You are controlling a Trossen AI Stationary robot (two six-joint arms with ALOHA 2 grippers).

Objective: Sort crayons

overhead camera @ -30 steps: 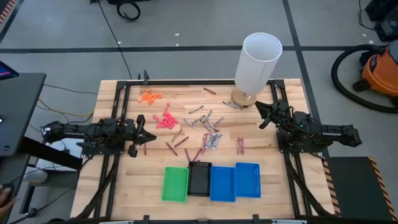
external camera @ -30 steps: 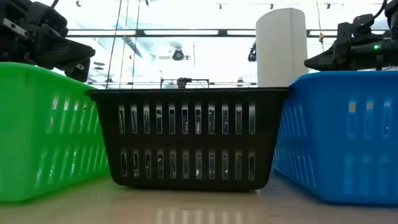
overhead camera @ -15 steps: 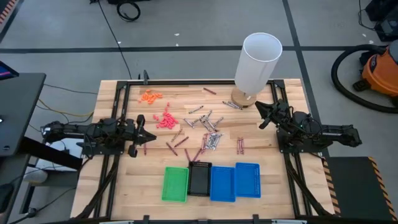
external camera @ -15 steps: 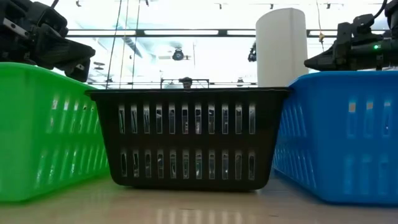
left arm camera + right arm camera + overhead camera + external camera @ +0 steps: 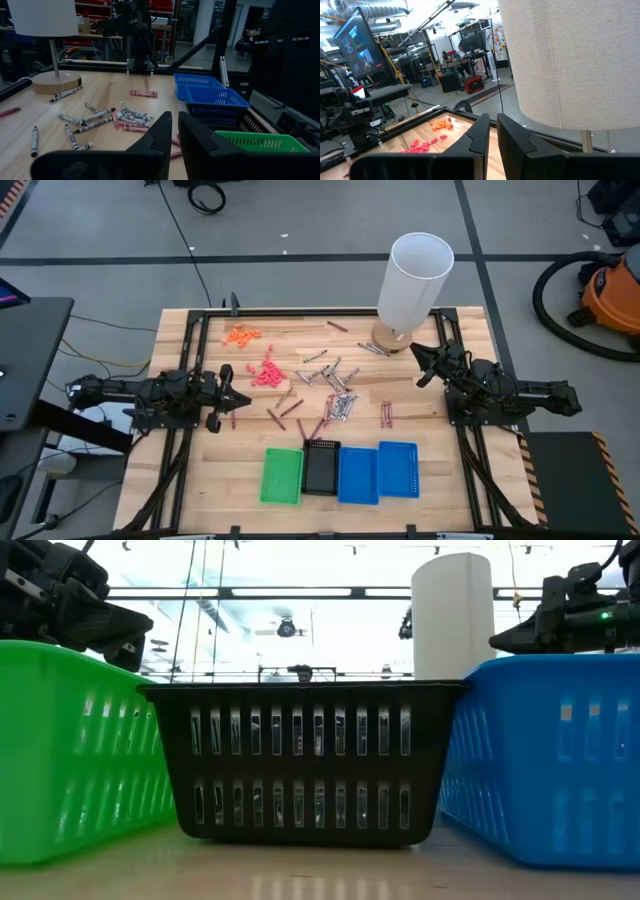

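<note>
The crayons (image 5: 330, 385) lie loose on the wooden table's middle: silvery grey, dark maroon and red sticks. In the left wrist view the same crayons (image 5: 125, 119) lie flat ahead of the fingers. A red pair (image 5: 386, 413) lies apart to the right, and one maroon stick (image 5: 338, 326) lies near the far edge. My left gripper (image 5: 243, 398) hovers shut at the table's left, pointing level toward the pile. My right gripper (image 5: 420, 368) hovers shut at the table's right, beside the lamp base. Neither one touches anything.
A green tray (image 5: 282, 476), a black tray (image 5: 321, 467) and two blue trays (image 5: 378, 473) stand in a row at the near edge. A white-shaded lamp (image 5: 415, 280) stands at the far right. Orange bits (image 5: 241, 334) and pink-red bits (image 5: 266, 372) lie at the far left.
</note>
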